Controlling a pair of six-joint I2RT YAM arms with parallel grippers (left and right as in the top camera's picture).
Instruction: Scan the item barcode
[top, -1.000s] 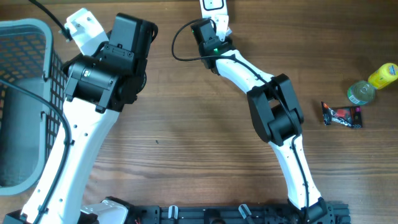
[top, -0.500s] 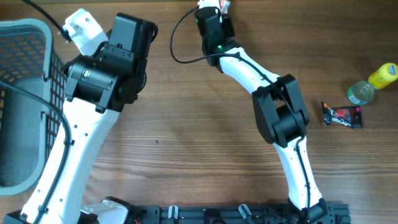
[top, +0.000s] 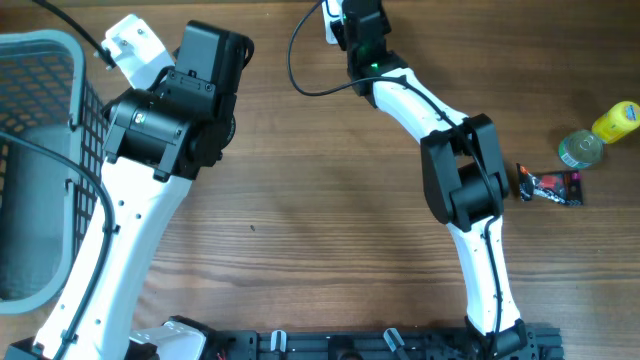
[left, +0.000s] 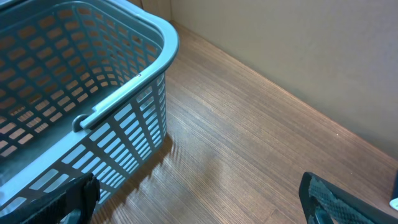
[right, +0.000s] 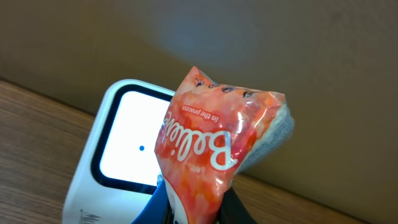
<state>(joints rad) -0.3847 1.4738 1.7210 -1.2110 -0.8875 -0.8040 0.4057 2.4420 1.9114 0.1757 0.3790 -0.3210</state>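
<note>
My right gripper (right: 208, 213) is shut on the item, an orange-red snack packet (right: 217, 146) with white lettering, which stands upright in the jaws. Just behind and left of the packet is the white barcode scanner (right: 118, 155), its window lit. In the overhead view the right gripper (top: 352, 14) is at the table's far edge, beside the scanner (top: 330, 24). My left gripper (left: 205, 214) is open with nothing between its fingers, hovering over bare wood next to the basket.
A grey plastic basket (top: 40, 150) fills the left side, its rim (left: 124, 99) close to my left fingers. At the right lie a dark candy wrapper (top: 548, 186), a green-capped bottle (top: 580, 148) and a yellow item (top: 617, 120). A wall backs the table.
The right arm has swung right and toward the far edge, carrying the packet alongside the scanner. The left arm has not moved.
</note>
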